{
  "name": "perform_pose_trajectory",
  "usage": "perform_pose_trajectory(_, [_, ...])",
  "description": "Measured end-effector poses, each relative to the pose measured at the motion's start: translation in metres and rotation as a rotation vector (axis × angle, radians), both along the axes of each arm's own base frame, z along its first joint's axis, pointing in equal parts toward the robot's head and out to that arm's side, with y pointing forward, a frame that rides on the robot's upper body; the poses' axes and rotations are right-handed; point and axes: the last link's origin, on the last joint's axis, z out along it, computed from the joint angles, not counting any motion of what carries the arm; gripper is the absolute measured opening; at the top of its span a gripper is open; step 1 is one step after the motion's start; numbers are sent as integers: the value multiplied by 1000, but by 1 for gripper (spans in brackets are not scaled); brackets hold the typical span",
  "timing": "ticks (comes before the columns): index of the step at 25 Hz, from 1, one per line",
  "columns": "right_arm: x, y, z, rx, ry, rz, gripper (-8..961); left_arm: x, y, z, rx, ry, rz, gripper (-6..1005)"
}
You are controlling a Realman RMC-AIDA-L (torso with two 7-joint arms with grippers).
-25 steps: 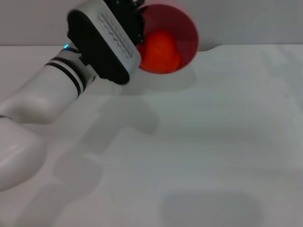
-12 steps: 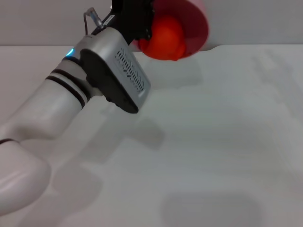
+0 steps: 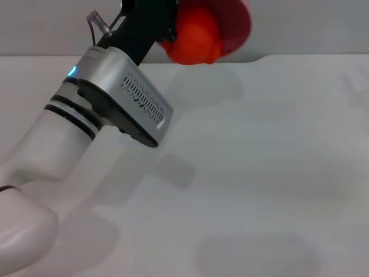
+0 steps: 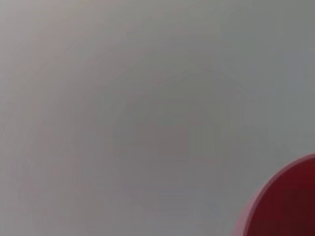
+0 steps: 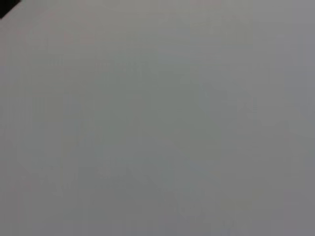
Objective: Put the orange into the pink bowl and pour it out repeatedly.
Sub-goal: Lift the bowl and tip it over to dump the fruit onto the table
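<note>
High at the far side of the white table, in the head view, my left gripper is shut on the rim of the pink bowl. The bowl hangs above the table, tipped on its side with its mouth toward me. The orange lies at the bowl's lower lip, bulging past the rim. A curved piece of the pink bowl also shows in a corner of the left wrist view. The right wrist view holds only plain grey surface, and the right gripper is out of sight.
My left arm's silver and black wrist housing and white forearm stretch across the left half of the table. The grey wall rises behind the table's far edge.
The left arm has lifted the bowl and tipped it further over. The orange has rolled from deep inside the bowl to its lower lip.
</note>
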Motion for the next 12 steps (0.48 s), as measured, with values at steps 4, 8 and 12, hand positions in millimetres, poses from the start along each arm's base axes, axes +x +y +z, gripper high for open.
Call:
perform_pose_trajectory(4, [0,-4,3,16,14,14,602,5,-7,-3,9,-1,-45,42])
perform_pose_trajectory(8, [0,-5,1,14,14,22,602,11,-15,-8,24,21,-92,42])
perform_pose_trajectory(12, [-1,-7,1,14,16,35,602,10,-18,-11,26,36,-96,42])
